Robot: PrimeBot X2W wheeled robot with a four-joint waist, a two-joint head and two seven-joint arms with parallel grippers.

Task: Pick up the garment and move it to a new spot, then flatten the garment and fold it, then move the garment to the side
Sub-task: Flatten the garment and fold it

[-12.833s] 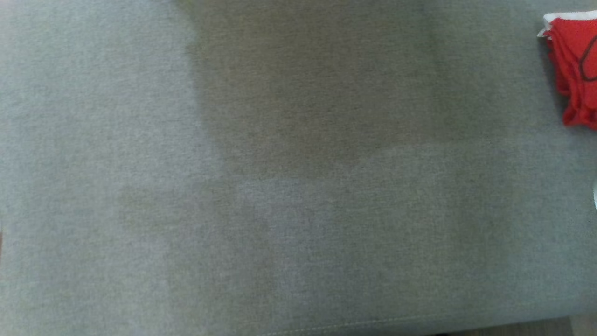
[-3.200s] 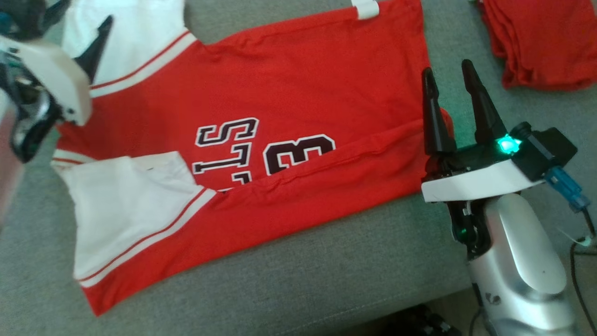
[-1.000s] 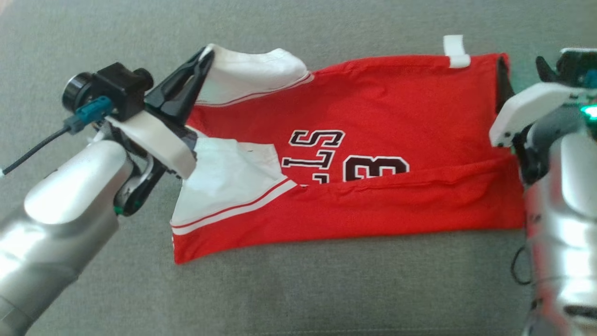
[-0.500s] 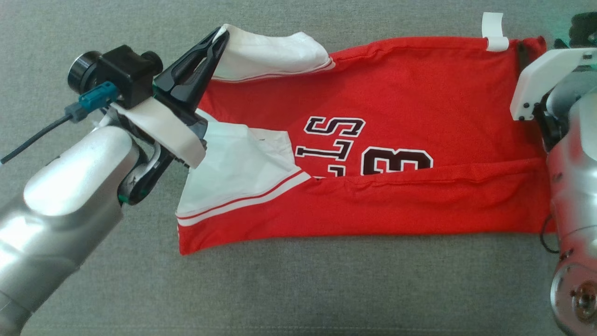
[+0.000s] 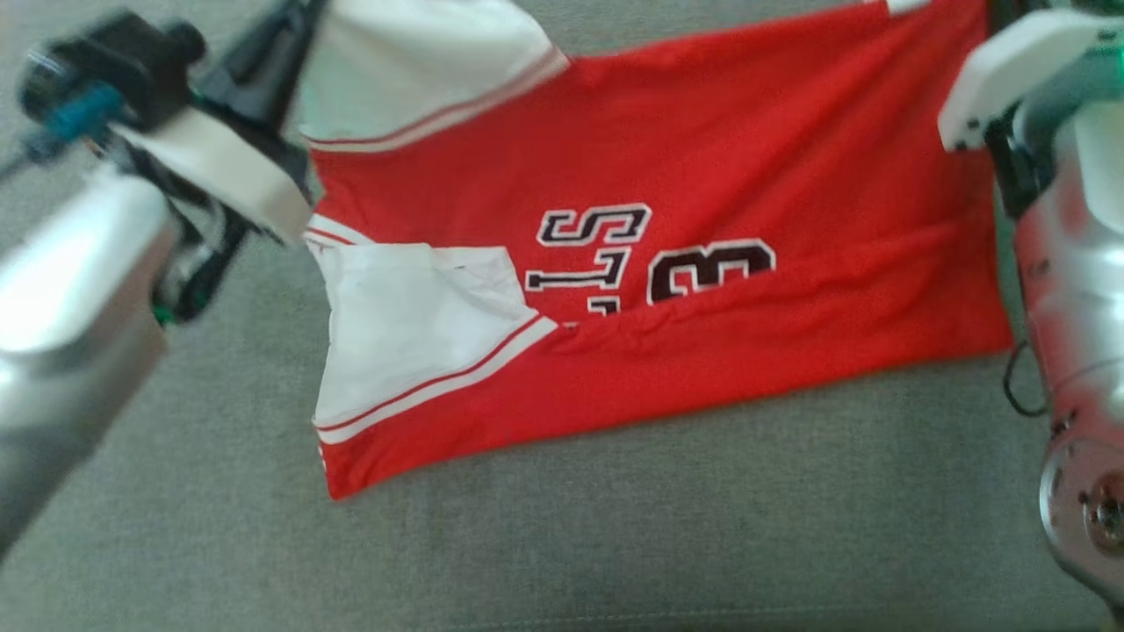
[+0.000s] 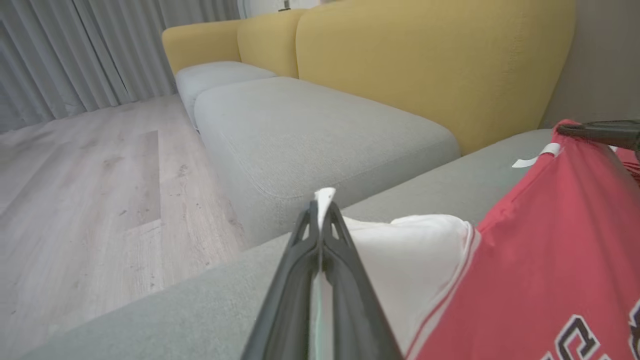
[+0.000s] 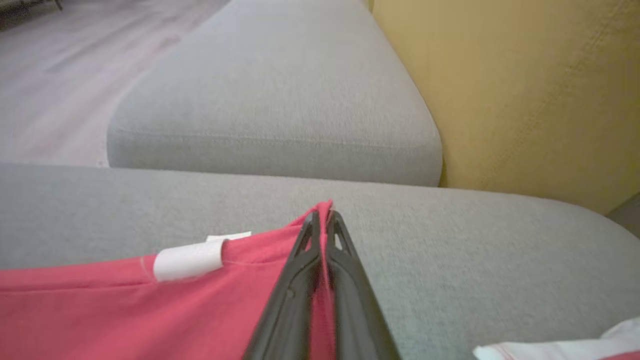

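Note:
The garment (image 5: pixel 702 175) is a red jersey with white sleeves and dark lettering, spread across the grey cushion (image 5: pixel 615 527). Its near long edge lies folded over the lettering. My left gripper (image 6: pixel 322 207) is shut on the far white sleeve (image 6: pixel 405 250), holding it off the cushion; in the head view its dark fingers (image 5: pixel 263 61) sit at the top left. My right gripper (image 7: pixel 324 215) is shut on the red hem corner (image 7: pixel 280 240) beside a white tag (image 7: pixel 187 260). The right arm's pale body (image 5: pixel 1001 61) stands at the head view's top right.
Yellow sofa backrests (image 6: pixel 430 65) rise behind the grey seat cushions (image 6: pixel 310 130). Wooden floor (image 6: pixel 80 190) lies beyond the sofa, with grey curtains (image 6: pixel 75 50) behind. Another piece of white and red fabric (image 7: pixel 560 347) shows at the right wrist view's lower right corner.
My right gripper has shut on the red hem corner. Both far corners of the garment have come down, stretching the far edge. The head view has shifted too.

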